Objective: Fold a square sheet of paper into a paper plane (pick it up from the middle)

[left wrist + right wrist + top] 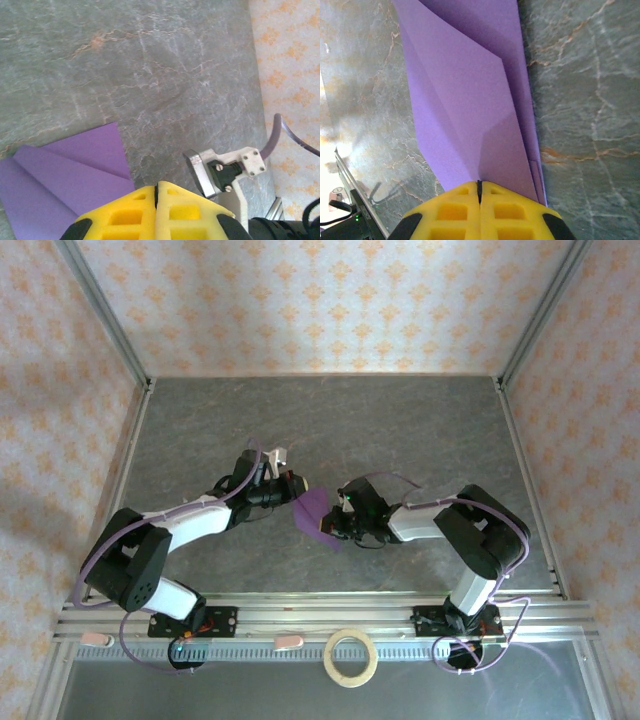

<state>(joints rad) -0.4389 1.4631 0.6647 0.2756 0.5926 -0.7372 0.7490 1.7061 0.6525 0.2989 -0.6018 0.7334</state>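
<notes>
Grey tabletop (400,430) lay beneath the folded purple paper (465,100), clamped in the right jaws; left jaws sat together at its edge. Opposing pulls could tear or uncrease it.

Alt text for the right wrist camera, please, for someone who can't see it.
A folded purple paper, creased into layered flaps, runs up from the shut yellow right claw that pinches its near end, above a grey marbled table.
</notes>
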